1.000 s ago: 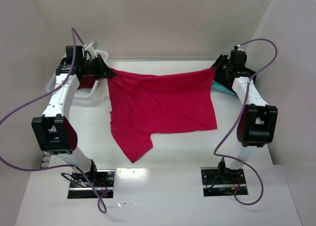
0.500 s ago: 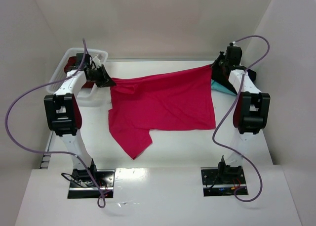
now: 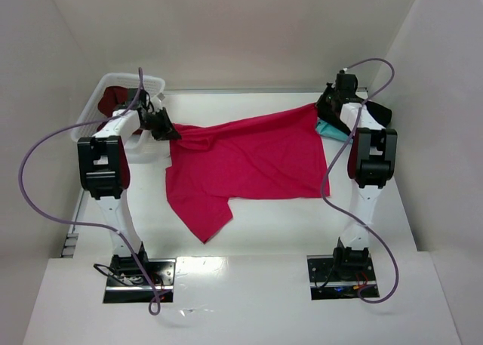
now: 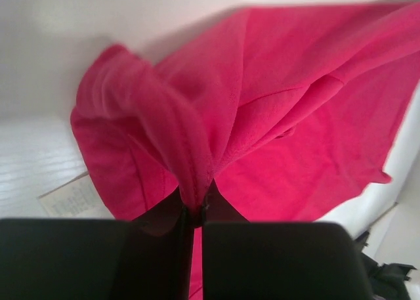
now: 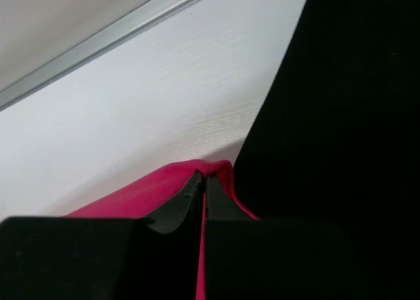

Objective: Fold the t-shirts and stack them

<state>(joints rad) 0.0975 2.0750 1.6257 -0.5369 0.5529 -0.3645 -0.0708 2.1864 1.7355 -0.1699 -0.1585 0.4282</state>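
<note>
Top external: crimson-pink t-shirt (image 3: 256, 156) over white table (image 3: 287, 224), pale walls (image 3: 249, 35).

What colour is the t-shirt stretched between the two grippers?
Bright crimson-pink, plain; the soft cloth t-shirt shows best in the left wrist view.

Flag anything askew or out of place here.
The pink shirt is askew: pinched by the left gripper and right gripper, it spreads lopsided, its far edge slanting and bunched at the left, one flap trailing toward the near left. A teal shirt pokes out by its far right corner.
</note>
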